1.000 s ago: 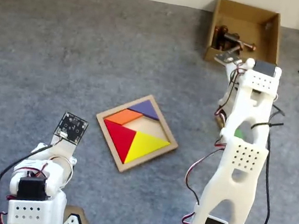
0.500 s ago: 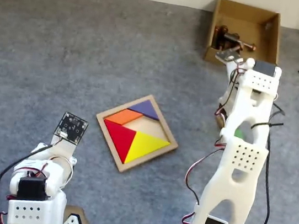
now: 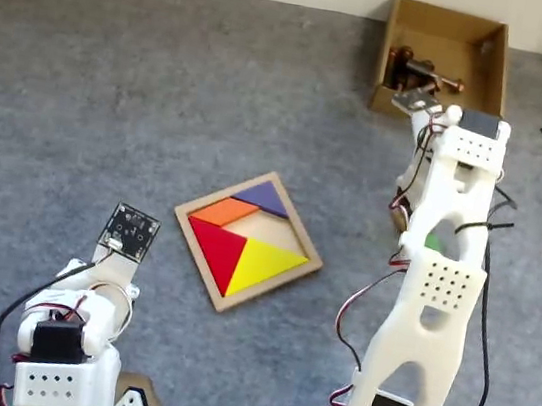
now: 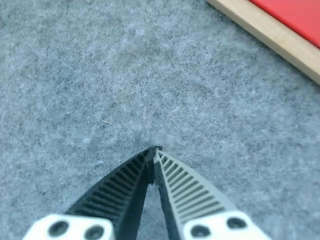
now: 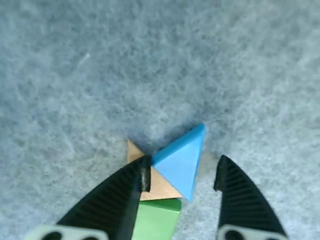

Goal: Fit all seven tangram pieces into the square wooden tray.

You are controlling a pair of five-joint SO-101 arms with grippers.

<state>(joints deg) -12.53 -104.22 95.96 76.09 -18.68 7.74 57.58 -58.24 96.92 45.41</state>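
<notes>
Grey felt-like carpet covering table. Right gripper closing, still partly open, gripping nothing. Smooth blue triangle piece lying between ribbed fingers, overlapping tan triangle piece, with green piece touching it. Left gripper sitting fully closed, empty. Square wooden tray lying ahead of its fingertips, holding red piece, yellow piece, orange piece and purple piece. Brown cardboard box standing beyond right arm.

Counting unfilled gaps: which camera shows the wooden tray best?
High view: the whole wooden tray is visible, bare gap included. The left wrist view catches just a rim stretch; the right wrist view faces loose pieces instead.
</notes>
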